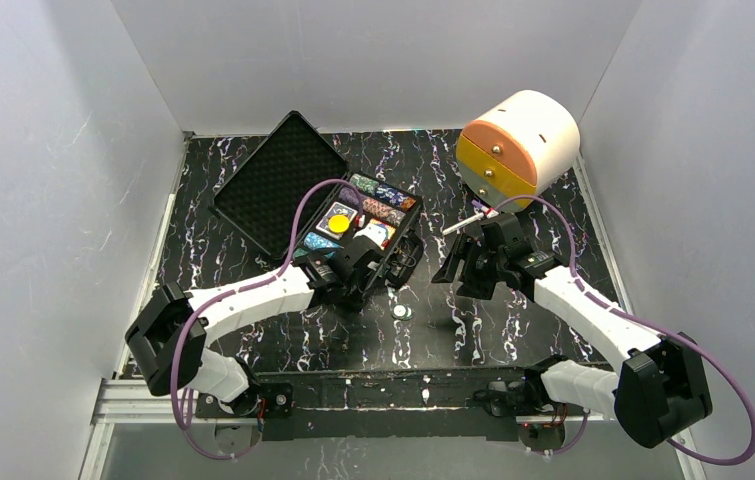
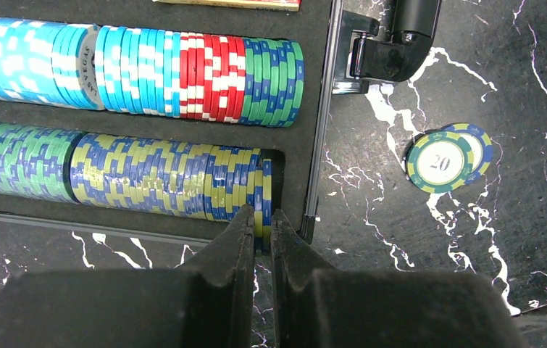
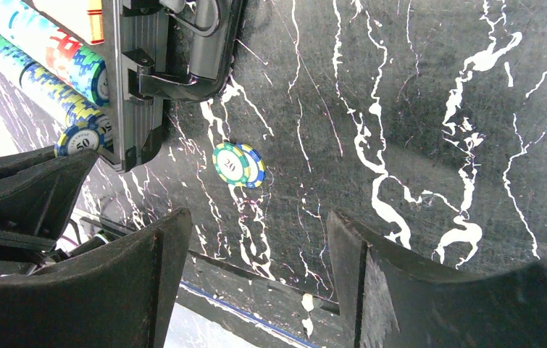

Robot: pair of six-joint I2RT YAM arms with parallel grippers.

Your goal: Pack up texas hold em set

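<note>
Two loose chips (image 2: 448, 157) are being shown flat on the desk (image 2: 516, 239), one half covering the other. They are lying outside the wall of the case (image 2: 321, 145), near its handle (image 2: 401, 36).

The left pincer (image 2: 259, 230) is being held clenched on the end chip (image 2: 261, 196), which is standing upright at the near end of the row (image 2: 161, 177). The long axis of this row is being run across the fingers, away to the left of the pincer. From this pincer the loose chips are being seen to the right and a little ahead, beyond the case wall, well apart from the fingertips.

The right pincer (image 3: 256, 217) is being held wide apart and empty above the desk. From it the loose chips are being seen straight ahead, slightly toward its left finger, and touched by neither finger.

Both pincers are being judged about equally near, but only the right one is free. As the chips are round and flat, no long axis is being offered, only a thin edge. The fingers are therefore probably being required to come down on either side of the pair.
</note>
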